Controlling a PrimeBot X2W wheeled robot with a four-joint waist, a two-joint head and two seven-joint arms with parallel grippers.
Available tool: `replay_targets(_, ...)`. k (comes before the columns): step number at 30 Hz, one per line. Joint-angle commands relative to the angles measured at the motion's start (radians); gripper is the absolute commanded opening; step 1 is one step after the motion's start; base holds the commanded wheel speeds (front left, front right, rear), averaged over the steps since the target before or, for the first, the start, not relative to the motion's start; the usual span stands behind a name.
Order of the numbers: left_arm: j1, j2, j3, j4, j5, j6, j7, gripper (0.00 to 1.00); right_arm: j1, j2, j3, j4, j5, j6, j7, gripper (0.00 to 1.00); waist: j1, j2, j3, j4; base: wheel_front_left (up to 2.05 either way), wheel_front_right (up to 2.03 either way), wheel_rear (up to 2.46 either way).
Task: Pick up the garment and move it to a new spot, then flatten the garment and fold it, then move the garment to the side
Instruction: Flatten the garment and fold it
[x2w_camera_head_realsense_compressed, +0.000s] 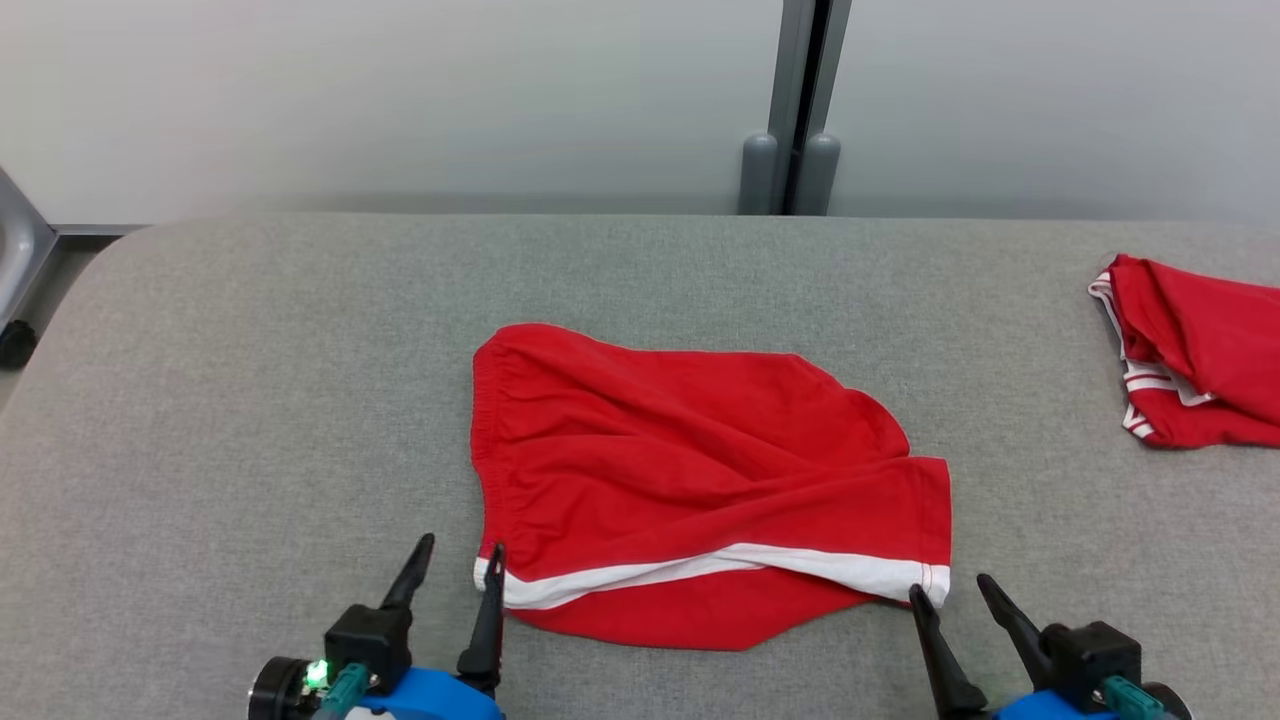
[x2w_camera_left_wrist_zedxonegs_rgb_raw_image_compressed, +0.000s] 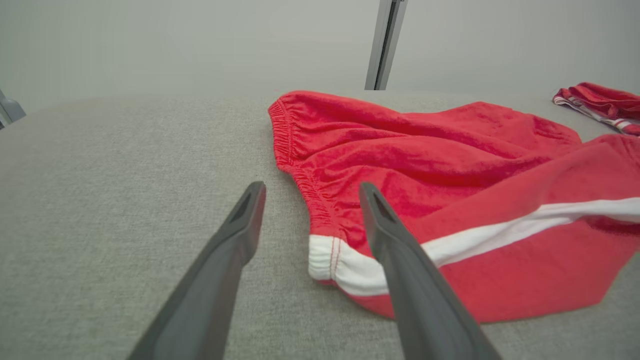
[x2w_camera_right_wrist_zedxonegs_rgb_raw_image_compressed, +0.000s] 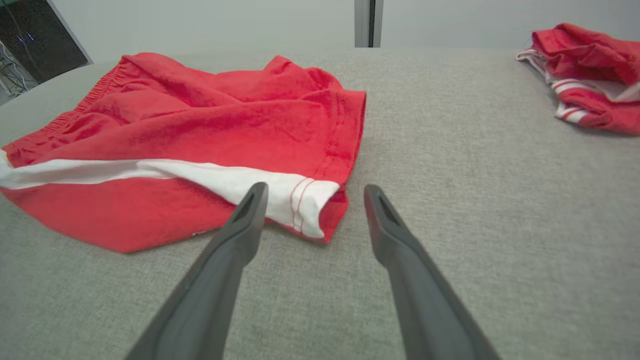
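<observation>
The red garment (x2w_camera_head_realsense_compressed: 700, 470), a pair of shorts with a white stripe, lies near the middle of the grey padded table (x2w_camera_head_realsense_compressed: 250, 400), waistband towards the robot's left and leg hem towards its right. It looks laid out rather than dropped, so the move to a new spot is probably done, but deep creases run across it and the near edge is doubled over unevenly. Flattening seems to be only partly finished, and a tidy fold and the move aside are not yet done. A second red garment (x2w_camera_head_realsense_compressed: 1200, 350) sits bunched at the far right edge, well apart.

The left gripper (x2w_camera_head_realsense_compressed: 462, 546) is spread wide and holds nothing. Its jaws straddle the white near corner at the waistband end, and one finger (x2w_camera_left_wrist_zedxonegs_rgb_raw_image_compressed: 400, 260) crosses over the stripe (whether it presses the cloth or hangs just above cannot be told). The right gripper (x2w_camera_head_realsense_compressed: 950, 586) is equally wide and empty, and frames the white hem corner, with one finger (x2w_camera_right_wrist_zedxonegs_rgb_raw_image_compressed: 240, 225) just over that corner and the other over bare table
</observation>
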Motion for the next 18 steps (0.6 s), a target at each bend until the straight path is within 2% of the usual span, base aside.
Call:
replay_targets(1, -0.021, 0.003, -0.004, 0.009, 0.001, -0.004, -0.001, 1.0, -0.025, -0.006, 0.005, 0.007, 0.003, 0.0, -0.007, 1.0, 0.0, 0.0, 0.004, 0.0, 0.0, 0.0, 0.0)
replay_targets(18, -0.137, 0.033, -0.093, 0.245, -0.057, -0.027, 0.015, 1.0, -0.158, -0.018, 0.094, 0.207, 0.059, 0.0, -0.049, 1.0, 0.0, 0.0, 0.047, -0.012, 0.0, 0.0, 0.0)
